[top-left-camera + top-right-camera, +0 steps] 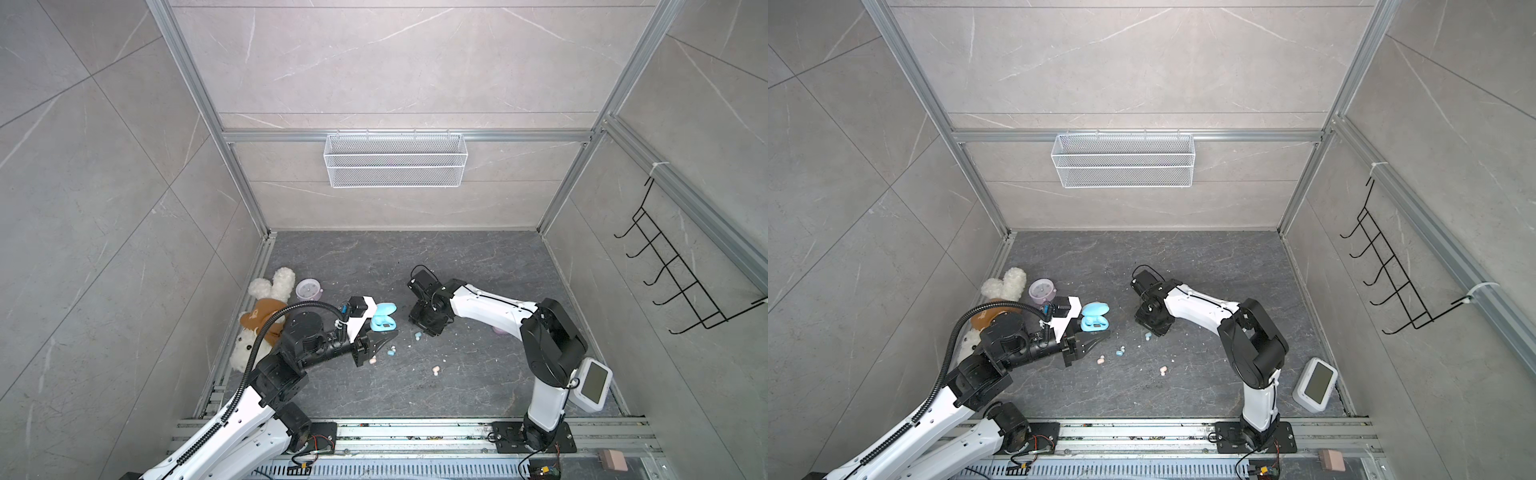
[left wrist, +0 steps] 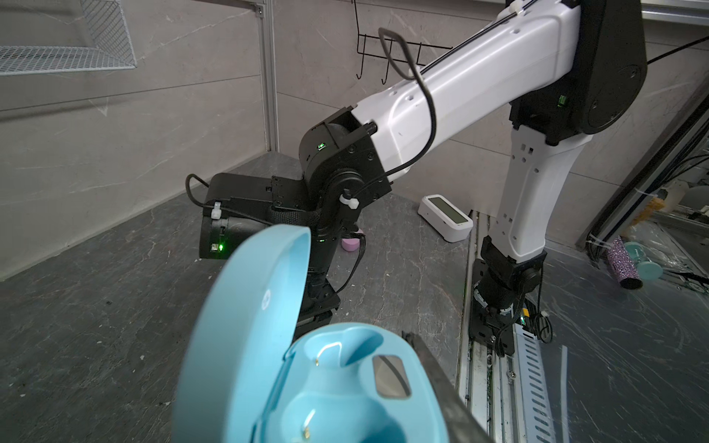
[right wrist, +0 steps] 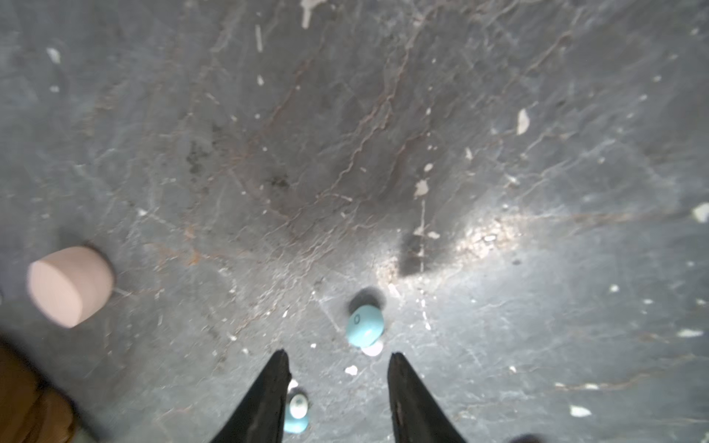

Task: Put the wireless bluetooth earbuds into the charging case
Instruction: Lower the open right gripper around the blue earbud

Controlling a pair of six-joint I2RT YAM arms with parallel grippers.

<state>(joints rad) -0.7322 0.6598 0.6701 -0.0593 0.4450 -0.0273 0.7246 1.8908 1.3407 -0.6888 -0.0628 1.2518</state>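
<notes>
Right gripper (image 3: 338, 353) spread; smooth oval light blue earbud (image 3: 364, 326) just beyond tips, lower centre; left gripper (image 1: 390, 335) pinches glossy charging case (image 2: 330, 387)

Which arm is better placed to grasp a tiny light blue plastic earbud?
Right: the right pincer, open, hovers just short of that earbud; the left pincer grips the open light blue oval charging case.

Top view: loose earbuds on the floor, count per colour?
Blue earbuds: 2
Pink earbuds: 2
Total: 4
</notes>
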